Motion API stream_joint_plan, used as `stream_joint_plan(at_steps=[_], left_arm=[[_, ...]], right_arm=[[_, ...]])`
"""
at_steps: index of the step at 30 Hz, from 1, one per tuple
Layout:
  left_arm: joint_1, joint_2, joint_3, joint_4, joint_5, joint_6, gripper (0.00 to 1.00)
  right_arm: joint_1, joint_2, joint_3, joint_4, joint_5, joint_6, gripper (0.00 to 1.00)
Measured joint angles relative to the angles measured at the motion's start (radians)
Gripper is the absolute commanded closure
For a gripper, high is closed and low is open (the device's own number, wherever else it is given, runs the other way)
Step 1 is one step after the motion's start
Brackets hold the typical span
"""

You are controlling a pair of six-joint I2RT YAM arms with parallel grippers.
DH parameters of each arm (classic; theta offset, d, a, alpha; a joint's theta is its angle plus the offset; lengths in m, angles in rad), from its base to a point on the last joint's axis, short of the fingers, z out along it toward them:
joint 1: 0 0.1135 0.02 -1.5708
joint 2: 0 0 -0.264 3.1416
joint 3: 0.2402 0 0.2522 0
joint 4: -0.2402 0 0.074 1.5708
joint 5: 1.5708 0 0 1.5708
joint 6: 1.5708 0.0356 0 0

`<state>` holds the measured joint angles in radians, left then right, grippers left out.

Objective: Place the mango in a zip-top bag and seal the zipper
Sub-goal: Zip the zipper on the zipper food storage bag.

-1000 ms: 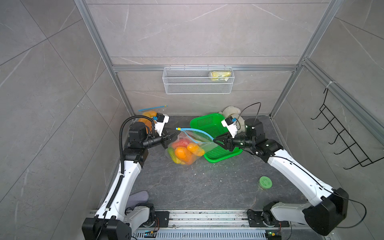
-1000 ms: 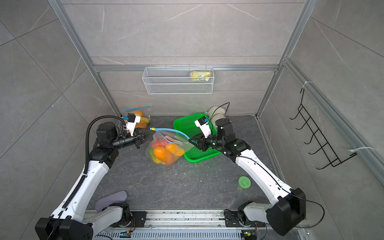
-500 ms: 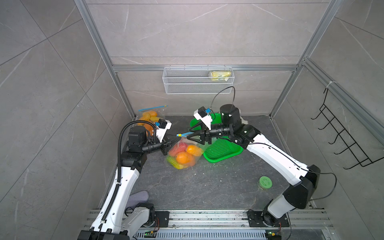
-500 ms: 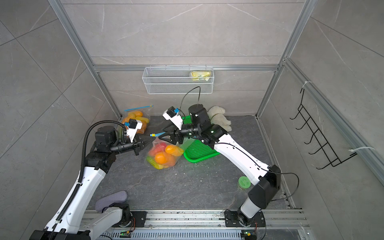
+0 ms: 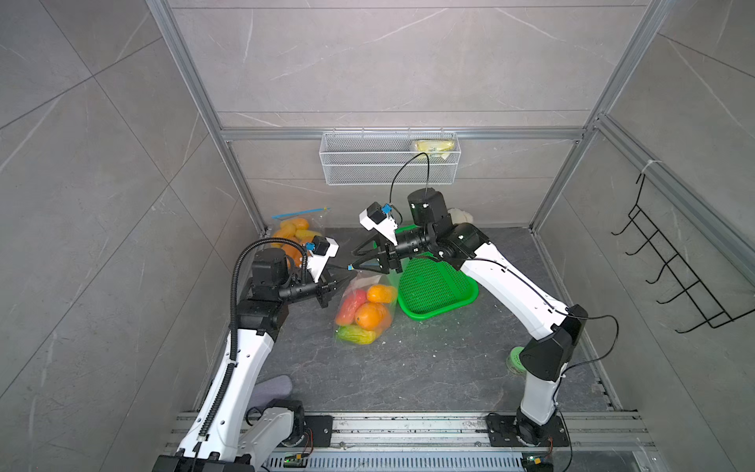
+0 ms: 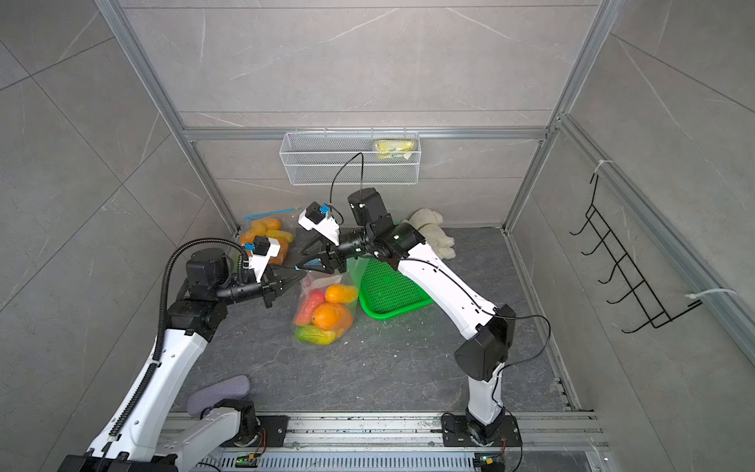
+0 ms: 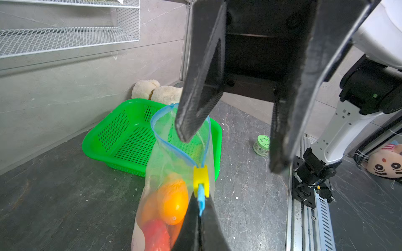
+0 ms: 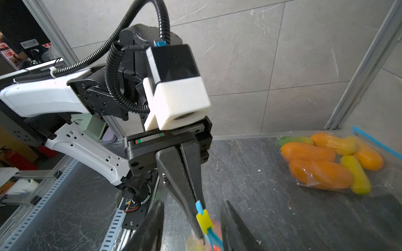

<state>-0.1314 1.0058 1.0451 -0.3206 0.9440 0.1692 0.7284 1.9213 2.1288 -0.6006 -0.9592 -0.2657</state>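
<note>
The clear zip-top bag (image 5: pixel 365 310) (image 6: pixel 325 310) hangs onto the floor with an orange mango (image 5: pixel 380 293) (image 7: pixel 174 200) and other toy fruit inside. My left gripper (image 5: pixel 347 278) (image 7: pixel 201 210) is shut on the blue end tab of its zipper, right behind the yellow slider (image 7: pixel 201 178) (image 8: pixel 204 219). My right gripper (image 5: pixel 354 260) (image 8: pixel 192 230) faces it nose to nose. It is open, one finger on each side of the slider, touching neither side. Beyond the slider the blue zipper track (image 7: pixel 156 121) gapes in a loop.
A green basket (image 5: pixel 437 286) lies just right of the bag. A second bag of fruit (image 5: pixel 294 241) leans in the back left corner. Behind the basket sits a plush toy (image 6: pixel 429 229). A small green jar (image 5: pixel 515 361) stands by the right arm's base, and a wire shelf (image 5: pixel 388 163) hangs on the back wall.
My right arm has swung left from the basket end of the zipper to the left gripper's end. The bag, stretched between both grippers before, now hangs from the left one alone.
</note>
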Motion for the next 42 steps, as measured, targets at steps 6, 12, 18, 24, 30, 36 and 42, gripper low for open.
stream_joint_plan(at_steps=[6, 12, 18, 24, 30, 36, 42], left_arm=[[0.0, 0.005, 0.004, 0.0, 0.01, 0.015, 1.0], [0.0, 0.008, 0.008, -0.005, 0.007, 0.03, 1.0], [-0.005, 0.008, 0.011, -0.022, 0.002, 0.042, 1.0], [-0.003, 0.008, 0.011, -0.025, -0.013, 0.043, 1.0], [-0.003, 0.009, 0.011, -0.034, -0.03, 0.043, 1.0], [-0.004, 0.007, 0.011, -0.031, -0.036, 0.038, 1.0], [-0.015, -0.005, -0.011, 0.003, -0.069, -0.001, 1.0]], right_arm=[[0.005, 0.122, 0.183, -0.183, -0.038, -0.103, 0.67], [0.004, 0.21, 0.336, -0.354, -0.061, -0.188, 0.86], [0.002, 0.212, 0.346, -0.405, -0.066, -0.228, 0.88], [-0.005, 0.211, 0.327, -0.411, -0.072, -0.236, 0.8], [-0.02, 0.187, 0.253, -0.364, -0.081, -0.224, 0.89], [-0.023, 0.153, 0.188, -0.306, -0.074, -0.204, 0.96], [-0.037, 0.06, -0.003, -0.149, -0.068, -0.14, 0.96]])
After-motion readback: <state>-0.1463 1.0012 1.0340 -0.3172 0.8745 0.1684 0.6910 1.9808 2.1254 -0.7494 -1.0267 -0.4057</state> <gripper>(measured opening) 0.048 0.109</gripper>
